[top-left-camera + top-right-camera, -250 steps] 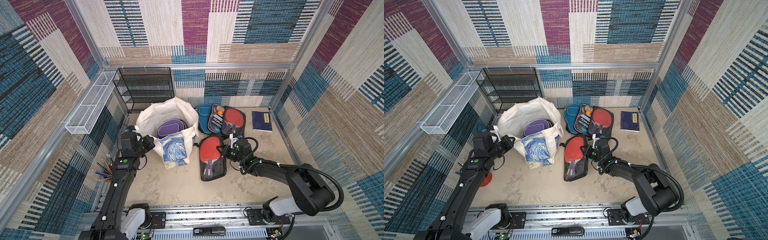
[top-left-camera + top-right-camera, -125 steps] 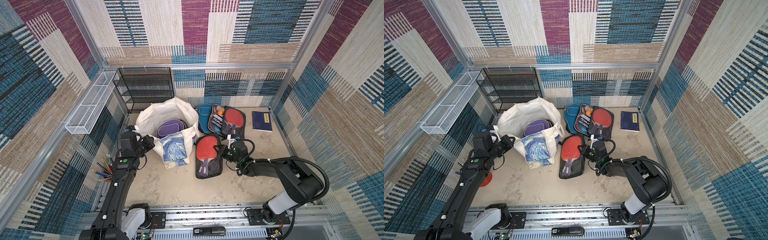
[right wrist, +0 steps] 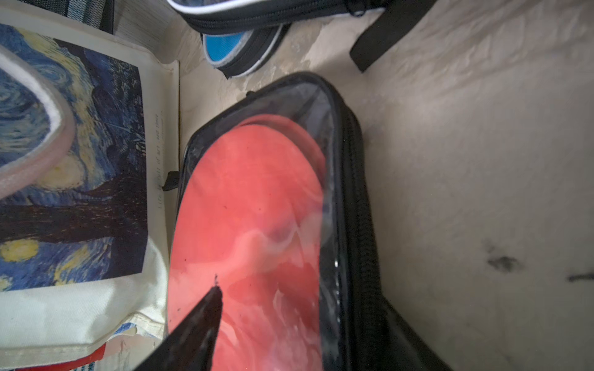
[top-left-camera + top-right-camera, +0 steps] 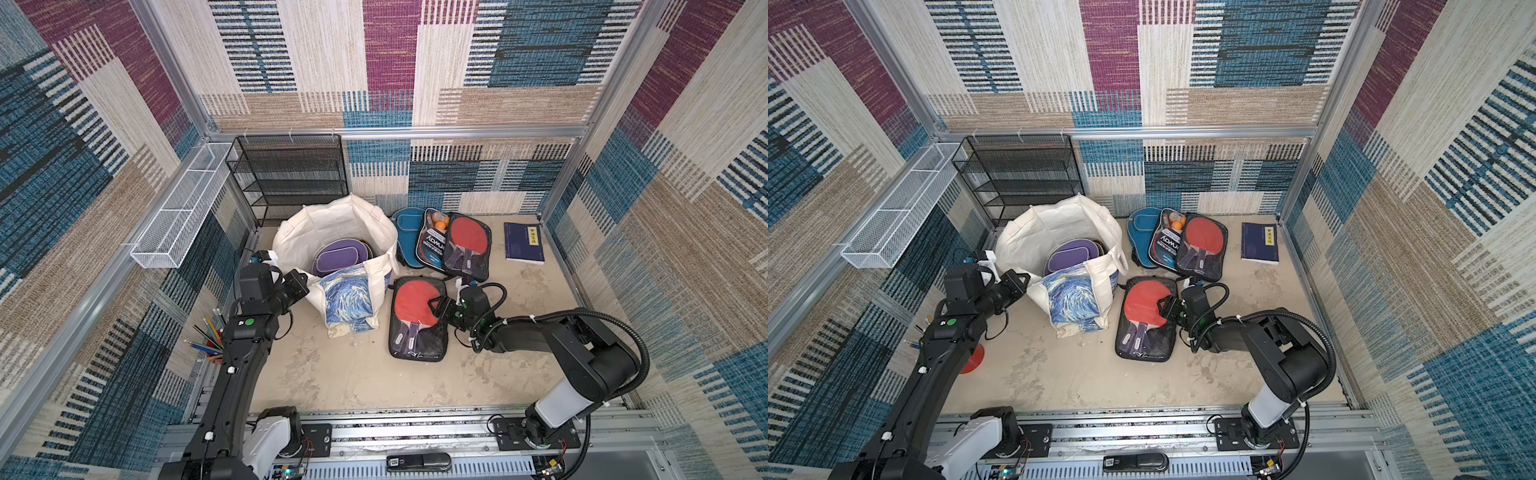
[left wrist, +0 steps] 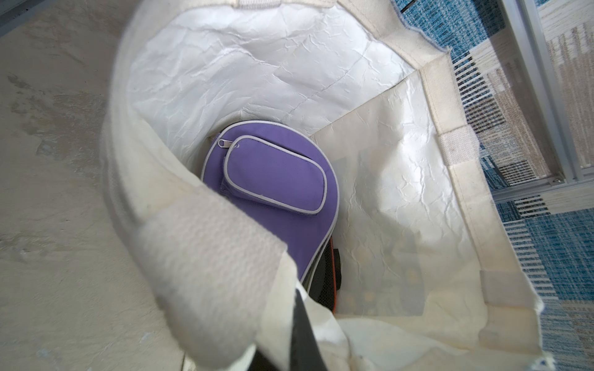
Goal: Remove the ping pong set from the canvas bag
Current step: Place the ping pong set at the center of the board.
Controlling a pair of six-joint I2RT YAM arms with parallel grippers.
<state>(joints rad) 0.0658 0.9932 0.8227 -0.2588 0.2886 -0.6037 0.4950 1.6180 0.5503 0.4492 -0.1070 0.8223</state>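
Note:
The cream canvas bag [image 4: 332, 232] [image 4: 1054, 224] stands open left of centre, its starry print [image 4: 347, 299] facing the front. My left gripper [image 4: 305, 286] [image 4: 1023, 282] is shut on the bag's near rim by a webbing handle [image 5: 209, 257]. A ping pong set [image 4: 415, 320] [image 4: 1142, 320], a black clear-front case with red paddles, lies flat on the floor right of the bag. My right gripper [image 4: 436, 309] [image 4: 1165, 309] hovers open over its right edge. In the right wrist view one dark finger [image 3: 199, 324] sits above the red paddle [image 3: 250, 208]. A purple case [image 5: 273, 180] rests inside the bag.
Another ping pong set [image 4: 461, 245] lies on a blue case [image 4: 405, 232] at the back. A blue book [image 4: 523, 242] sits back right. A black mesh shelf [image 4: 291, 174] and a white wire basket [image 4: 178, 216] stand back left, with pencils [image 4: 208, 340] beside my left arm.
My right gripper has opened and let go of the ping pong set, which now lies flat beside the bag. The right arm has come down. The left arm has not moved.

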